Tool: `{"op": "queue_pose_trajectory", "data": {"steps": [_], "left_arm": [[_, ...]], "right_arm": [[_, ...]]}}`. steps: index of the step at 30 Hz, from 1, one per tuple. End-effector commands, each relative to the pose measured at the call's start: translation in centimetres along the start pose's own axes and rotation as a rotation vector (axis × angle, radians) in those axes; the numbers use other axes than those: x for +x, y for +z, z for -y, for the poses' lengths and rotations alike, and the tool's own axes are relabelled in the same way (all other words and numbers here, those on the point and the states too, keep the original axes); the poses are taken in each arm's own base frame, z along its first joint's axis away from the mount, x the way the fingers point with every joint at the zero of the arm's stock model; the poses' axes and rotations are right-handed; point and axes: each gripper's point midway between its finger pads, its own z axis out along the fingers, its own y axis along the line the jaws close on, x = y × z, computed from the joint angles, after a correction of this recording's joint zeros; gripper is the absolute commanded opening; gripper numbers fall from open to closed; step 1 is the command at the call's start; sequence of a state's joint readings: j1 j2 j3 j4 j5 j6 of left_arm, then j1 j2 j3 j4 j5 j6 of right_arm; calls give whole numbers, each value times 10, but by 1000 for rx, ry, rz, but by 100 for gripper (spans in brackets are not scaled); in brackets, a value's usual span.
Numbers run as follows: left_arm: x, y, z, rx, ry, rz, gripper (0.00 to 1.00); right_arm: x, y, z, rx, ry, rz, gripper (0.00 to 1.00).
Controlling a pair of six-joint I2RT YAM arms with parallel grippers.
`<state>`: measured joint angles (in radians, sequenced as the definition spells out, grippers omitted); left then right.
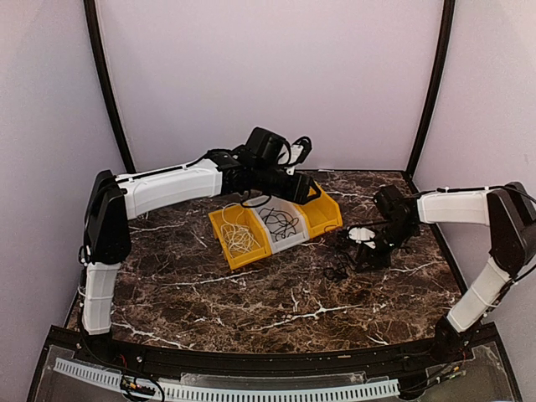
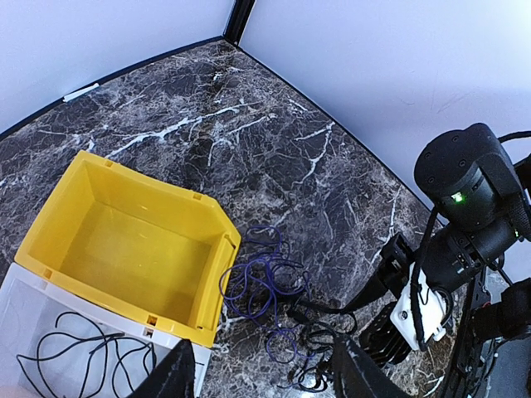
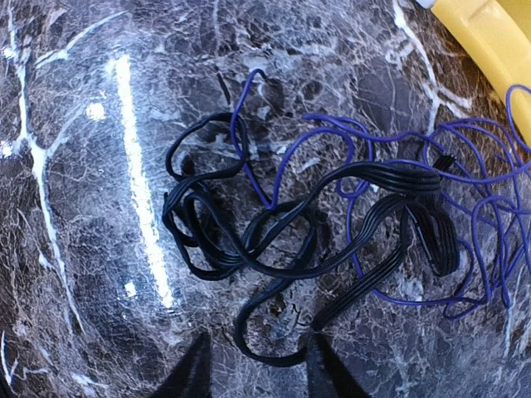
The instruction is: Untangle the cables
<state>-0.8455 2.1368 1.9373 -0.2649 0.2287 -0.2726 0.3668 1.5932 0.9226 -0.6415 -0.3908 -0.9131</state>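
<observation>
Empty yellow bin and white bin with a thin black cable sit beneath the left claw, which is spread and empty. Under the right claw, also parted, the black ribbon cable loops between its fingertips, tangled with a purple cable on the counter.

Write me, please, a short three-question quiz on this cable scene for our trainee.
1. In the top view, what lies in the left-hand yellow bin? A) a white cable B) a spoon C) nothing
2. True or false: the purple cable and the flat black cable lie tangled together on the table.
3. Are the right fingers holding anything?
Key: 1 A; 2 true; 3 no, they stand open.
</observation>
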Motion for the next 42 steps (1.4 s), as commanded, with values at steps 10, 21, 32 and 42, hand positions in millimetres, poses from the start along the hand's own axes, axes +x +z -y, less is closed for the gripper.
{"op": "queue_pose_trajectory", "data": {"steps": [10,21,32,42], "left_arm": [[-19,-18,21,76,20,76,54],[-8,-13,23,96,13,60,54],[-4,-14,23,95,9,48,54],[-3,-13,23,97,12,51,53]], "right_arm": [[-9,-12,-5,-12,6,11,0],[-8,-26,-12,91,-125,-47,37],[16,3,1,208,-299,-264,46],[4,15,12,236,-273,-220,44]]}}
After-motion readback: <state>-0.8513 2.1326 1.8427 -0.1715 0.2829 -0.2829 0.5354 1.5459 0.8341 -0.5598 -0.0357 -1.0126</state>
